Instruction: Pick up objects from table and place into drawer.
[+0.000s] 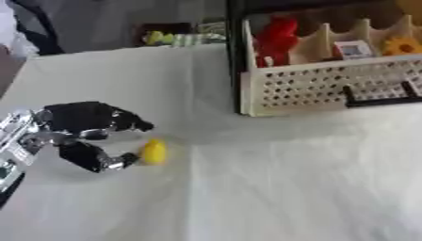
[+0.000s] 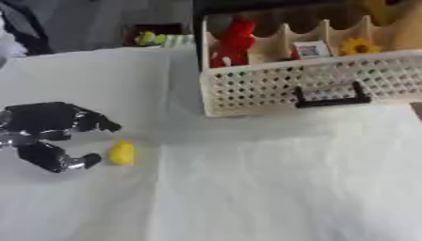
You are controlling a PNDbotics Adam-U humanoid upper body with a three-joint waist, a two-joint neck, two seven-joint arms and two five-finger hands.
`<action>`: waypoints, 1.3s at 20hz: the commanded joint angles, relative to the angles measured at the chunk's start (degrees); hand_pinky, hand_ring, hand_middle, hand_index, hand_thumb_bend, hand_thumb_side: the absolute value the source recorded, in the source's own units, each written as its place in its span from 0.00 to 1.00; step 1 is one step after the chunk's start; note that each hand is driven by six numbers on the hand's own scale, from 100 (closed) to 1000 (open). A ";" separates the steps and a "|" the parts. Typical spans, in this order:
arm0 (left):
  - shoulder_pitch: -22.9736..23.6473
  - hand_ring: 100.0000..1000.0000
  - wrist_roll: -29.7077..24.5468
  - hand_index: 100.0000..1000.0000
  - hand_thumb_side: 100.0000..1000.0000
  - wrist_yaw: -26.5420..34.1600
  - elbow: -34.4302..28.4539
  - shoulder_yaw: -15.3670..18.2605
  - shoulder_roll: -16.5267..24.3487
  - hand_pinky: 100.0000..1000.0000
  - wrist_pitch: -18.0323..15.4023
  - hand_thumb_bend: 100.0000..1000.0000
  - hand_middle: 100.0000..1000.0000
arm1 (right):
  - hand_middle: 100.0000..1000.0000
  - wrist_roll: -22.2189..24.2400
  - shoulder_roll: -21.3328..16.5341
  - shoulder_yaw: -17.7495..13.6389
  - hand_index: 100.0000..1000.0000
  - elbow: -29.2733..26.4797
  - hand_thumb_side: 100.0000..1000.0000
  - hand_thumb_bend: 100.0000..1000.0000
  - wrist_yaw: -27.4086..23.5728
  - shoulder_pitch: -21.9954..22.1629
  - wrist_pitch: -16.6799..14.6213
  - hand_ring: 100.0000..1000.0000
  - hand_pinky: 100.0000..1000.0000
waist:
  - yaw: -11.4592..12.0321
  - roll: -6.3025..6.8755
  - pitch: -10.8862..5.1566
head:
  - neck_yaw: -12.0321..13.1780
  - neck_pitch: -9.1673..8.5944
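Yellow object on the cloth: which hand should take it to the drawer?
Left. The left hand is already at the yellow object, thumb tip beside it, fingers above. The right hand shows in neither view. The drawer stands open, far right.

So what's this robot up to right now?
Its left hand is on the white table, thumb and fingers curled around a small yellow object, about to grasp it. Further back, the perforated drawer stands open, already holding a red toy and a yellow flower. The right hand is out of sight.

Left hand point(image 1: 91, 136) beside yellow object point(image 1: 153, 152) (not touching)
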 commanded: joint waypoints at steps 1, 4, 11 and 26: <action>-0.64 0.78 -2.73 1.00 1.00 -2.41 -0.85 -0.03 0.65 0.58 -5.05 0.21 0.82 | 0.11 0.04 -0.80 -0.74 0.44 -0.81 1.00 0.02 -0.22 -0.89 0.25 0.55 0.41 | -0.06 -0.20 -1.12 | 0.08 -0.50; -0.57 0.77 -1.32 1.00 1.00 -4.70 0.02 -0.59 0.11 0.57 -5.20 0.18 0.79 | 0.11 0.03 -0.69 -0.85 0.44 -0.81 1.00 0.02 -0.16 -0.92 0.33 0.55 0.41 | -0.14 -0.21 -1.05 | 0.14 -0.47; -1.31 0.75 1.54 1.00 1.00 -8.26 2.36 -0.58 -1.15 0.56 -4.59 0.17 0.77 | 0.11 0.20 -0.51 -0.88 0.44 -0.81 1.00 0.02 -0.13 -0.90 0.41 0.55 0.41 | -0.22 -0.30 -0.90 | 0.25 -0.48; -3.83 0.79 3.18 1.00 1.00 -6.31 2.44 -0.20 -2.20 0.59 -3.64 0.11 0.85 | 0.11 0.86 0.03 -0.94 0.44 -0.81 1.00 0.01 -0.13 -0.78 1.17 0.55 0.41 | -0.23 -0.08 -1.04 | 0.31 -0.79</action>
